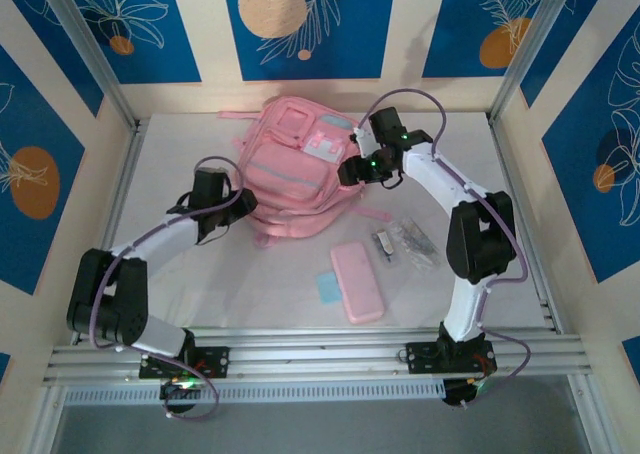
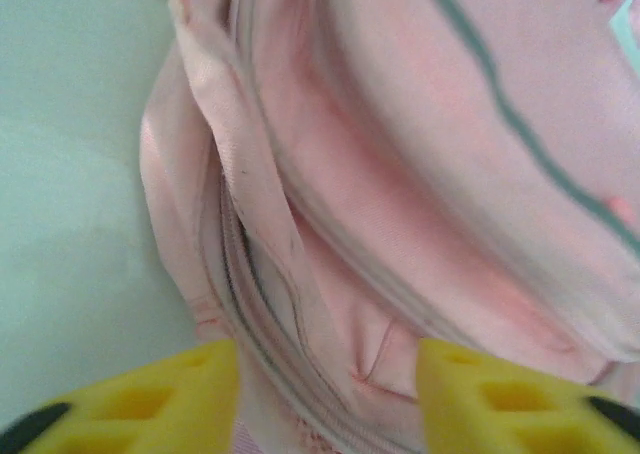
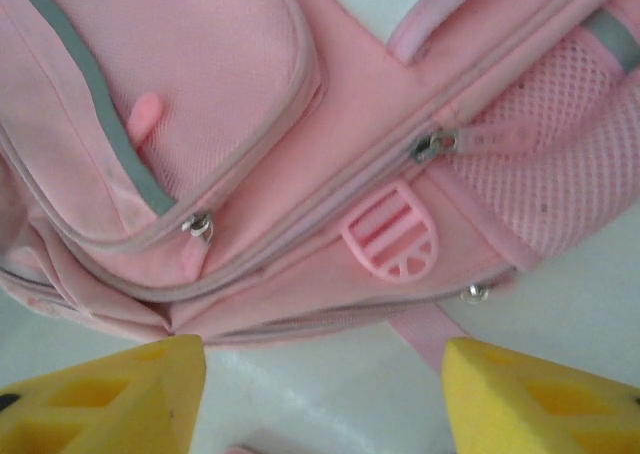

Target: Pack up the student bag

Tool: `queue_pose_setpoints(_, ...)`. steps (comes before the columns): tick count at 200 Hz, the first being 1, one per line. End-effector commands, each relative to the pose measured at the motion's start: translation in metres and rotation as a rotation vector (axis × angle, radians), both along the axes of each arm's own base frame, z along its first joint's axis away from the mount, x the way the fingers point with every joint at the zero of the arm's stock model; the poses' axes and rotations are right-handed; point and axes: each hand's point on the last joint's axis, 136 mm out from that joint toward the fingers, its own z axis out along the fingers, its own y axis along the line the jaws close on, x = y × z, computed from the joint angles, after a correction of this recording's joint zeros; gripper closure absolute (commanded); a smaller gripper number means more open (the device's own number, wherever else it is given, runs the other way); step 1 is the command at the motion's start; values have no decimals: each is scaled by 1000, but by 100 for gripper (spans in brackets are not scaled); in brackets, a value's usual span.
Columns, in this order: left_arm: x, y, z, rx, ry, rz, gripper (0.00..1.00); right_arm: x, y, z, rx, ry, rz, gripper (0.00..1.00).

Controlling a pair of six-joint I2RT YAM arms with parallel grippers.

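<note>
Bag lies flat toward the back middle of the table, front pockets up. An arm reaches in to it from either side.

Top view: left gripper sits at the bag's lower left edge. From above I cannot tell whether it touches or is just short. Left wrist view: left gripper is open, with its yellow fingers well apart. The bag is close ahead, and its side seam and zipper folds run down into the gap between the fingers. Fabric lies between them, but neither finger visibly presses on it, so no hold is seen. Pale table shows left of the bag.

Top view: right gripper is at the bag's right edge, about halfway along that side. Right wrist view: right gripper has its fingers wide apart, with nothing held and bare table between them. The bag's edge lies just beyond the fingertips, apart from them. On that edge are a zipper pull, a pink buckle and a mesh pocket.

Nearer the arm bases, a pencil case, a blue card and a clear packet lie on the table, apart from the bag and both grippers.
</note>
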Motion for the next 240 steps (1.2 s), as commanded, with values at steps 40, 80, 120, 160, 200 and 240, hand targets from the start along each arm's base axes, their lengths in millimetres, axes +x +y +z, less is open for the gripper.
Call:
queue_pose_setpoints(40,-26,-1,8,-61,5,-1,38,41,29,-13,78,-25,61,32)
queue_pose_setpoints(80,-35,-13,-20,-117,49,7,52,69,32,-32,62,-30,24,32)
queue_pose_setpoints(120,-28,-20,-37,-121,63,12,59,57,39,-57,21,33,23,32)
queue_pose_setpoints(160,-17,-20,-51,-85,78,10,60,34,38,-75,-84,84,9,33)
queue_pose_setpoints(200,4,-3,-56,34,56,24,57,19,29,-82,-115,112,-33,32)
queue_pose_setpoints(240,33,10,-48,105,44,19,53,9,41,-38,121,96,6,32)
